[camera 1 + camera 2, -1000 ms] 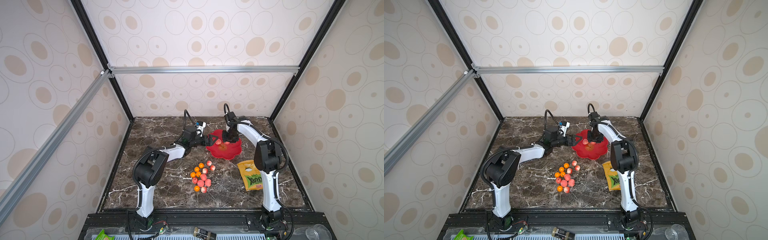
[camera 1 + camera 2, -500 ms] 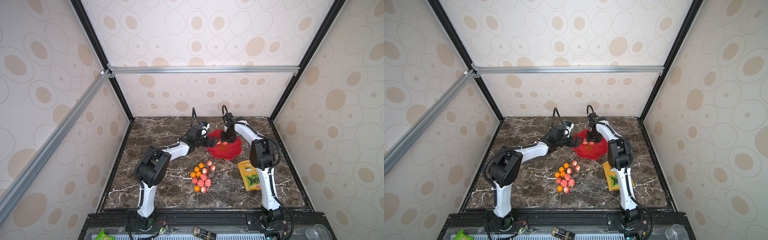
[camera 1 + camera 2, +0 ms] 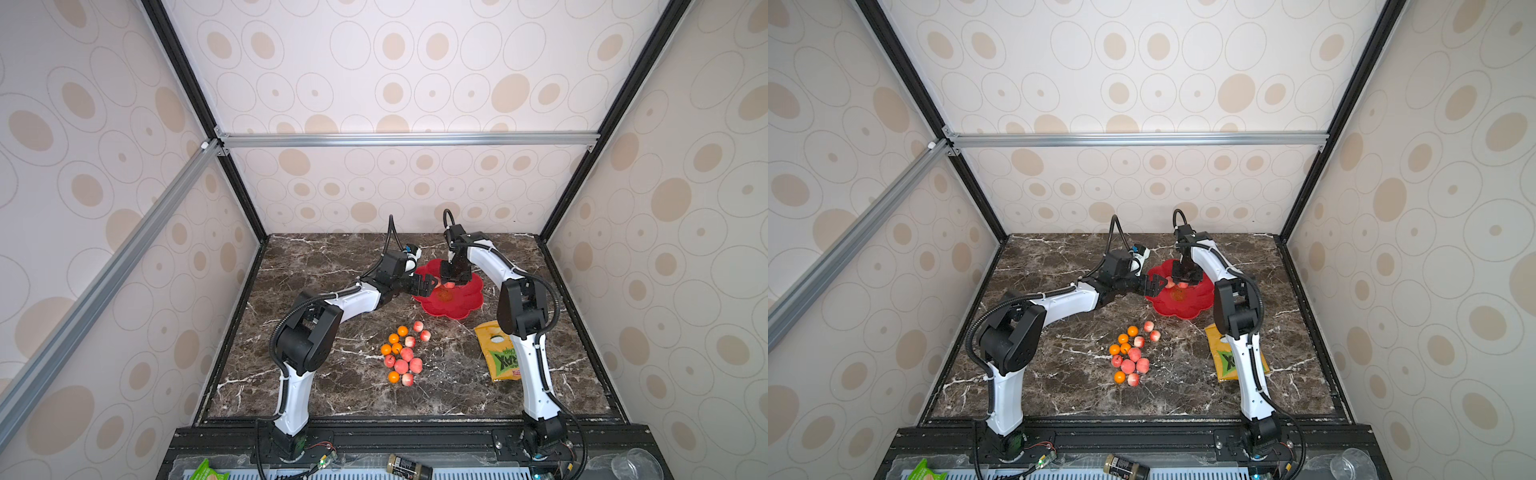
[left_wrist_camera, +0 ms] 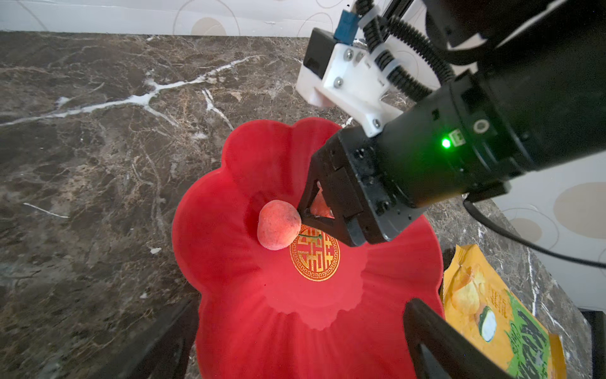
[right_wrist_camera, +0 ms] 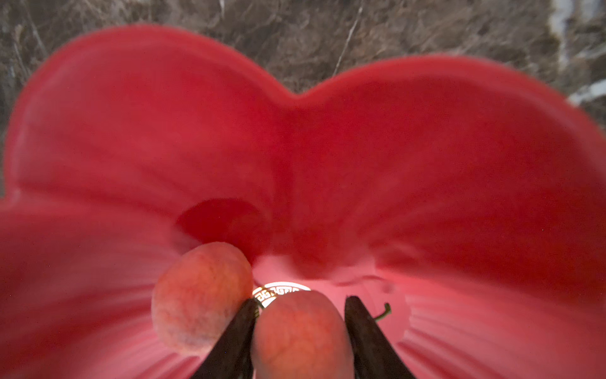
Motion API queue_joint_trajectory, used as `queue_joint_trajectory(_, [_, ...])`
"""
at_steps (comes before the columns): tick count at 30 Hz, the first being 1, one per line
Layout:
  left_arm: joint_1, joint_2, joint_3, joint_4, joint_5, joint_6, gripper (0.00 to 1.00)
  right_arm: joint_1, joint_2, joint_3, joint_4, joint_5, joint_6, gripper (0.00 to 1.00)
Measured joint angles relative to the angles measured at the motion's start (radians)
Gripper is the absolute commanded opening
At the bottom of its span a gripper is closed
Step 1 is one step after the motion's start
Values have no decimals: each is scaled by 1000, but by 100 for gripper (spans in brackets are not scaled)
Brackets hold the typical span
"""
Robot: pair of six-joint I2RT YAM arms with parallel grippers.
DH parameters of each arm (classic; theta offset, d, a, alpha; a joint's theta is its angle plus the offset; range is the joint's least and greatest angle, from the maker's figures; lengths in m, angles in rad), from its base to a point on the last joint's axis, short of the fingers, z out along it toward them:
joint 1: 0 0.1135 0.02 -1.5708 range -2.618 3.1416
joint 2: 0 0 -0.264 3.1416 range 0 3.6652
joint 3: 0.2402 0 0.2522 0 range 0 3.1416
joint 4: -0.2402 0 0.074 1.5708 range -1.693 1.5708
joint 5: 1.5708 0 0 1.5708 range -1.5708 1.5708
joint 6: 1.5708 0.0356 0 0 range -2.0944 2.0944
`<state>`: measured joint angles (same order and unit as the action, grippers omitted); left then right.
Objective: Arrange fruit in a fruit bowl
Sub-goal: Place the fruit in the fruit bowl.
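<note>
Low inside fruit bowl [image 4: 226, 295]: right claw [image 5: 300, 306] closed on pink peach [image 5: 300, 341], just beside gold emblem [image 4: 314, 259]. Second peach [image 4: 278, 224] loose in bowl, resting against that claw's finger. At bowl's rim: left claw [image 3: 428, 285] spread wide, gripping nothing. Bowl sits toward back of desk [image 3: 332, 257]. Other fruit [image 3: 401, 353], peaches and tangerines, clustered on desk nearer front, apart from bowl. Yellow-green snack bag [image 3: 498, 357] lies flat, partly behind right arm.
</note>
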<state>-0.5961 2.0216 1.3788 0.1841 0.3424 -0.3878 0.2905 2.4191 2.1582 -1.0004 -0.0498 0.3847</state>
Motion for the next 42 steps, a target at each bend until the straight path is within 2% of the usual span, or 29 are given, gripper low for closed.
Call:
queue_joint_trajectory(7, [0,0,0,0,6,0,98,0,13,3,-3,-2,2,46])
queue_joint_trajectory(13, [0,0,0,0,10,0,98,0,18,4,-3,-3,5,52])
queue_joint_trajectory(25, [-1,0,0,1,14,0,98,0,17,22,-11,-2,3,53])
queue_joint_trajectory(28, [-1,-24,-39,21,15,0,98,0,1,2,-7,3,2,53])
queue_joint_trajectory(32, [-7,-95,-128,43,16,-3,98,0,-92,-100,3,10,2,53])
queue_joint_trajectory(42, [-50,-310,-323,116,1,-19,98,7,-472,-483,117,5,15,53])
